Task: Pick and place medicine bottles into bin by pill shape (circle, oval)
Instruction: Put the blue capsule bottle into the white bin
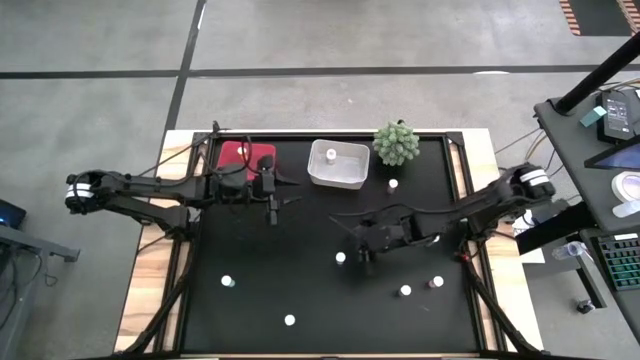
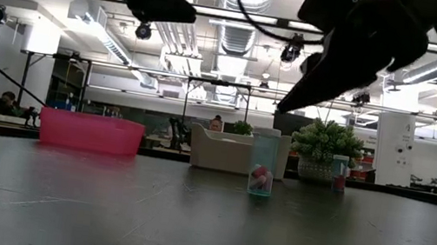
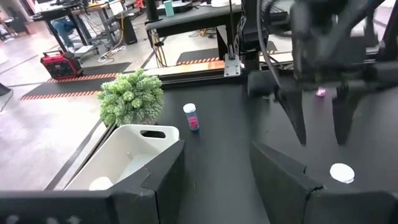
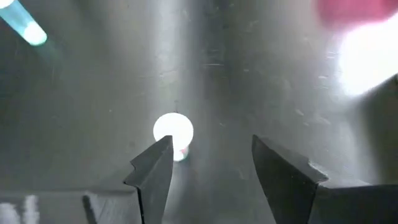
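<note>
Small white-capped medicine bottles stand scattered on the black table (image 1: 300, 240). One bottle (image 1: 340, 258) stands upright just left of my right gripper (image 1: 365, 262). In the right wrist view its white cap (image 4: 173, 130) shows beside one fingertip of my open right gripper (image 4: 211, 149), which slants down above it. My left gripper (image 1: 272, 210) hangs open over the table in front of the red bin (image 1: 247, 155), nothing between its fingers (image 3: 217, 158). One bottle (image 1: 330, 154) lies inside the white bin (image 1: 338, 175).
A green plant (image 1: 397, 143) stands at the far edge right of the white bin, a bottle (image 1: 392, 185) in front of it. More bottles stand near the front: (image 1: 227, 282), (image 1: 290, 320), and a pair at the right (image 1: 405, 291).
</note>
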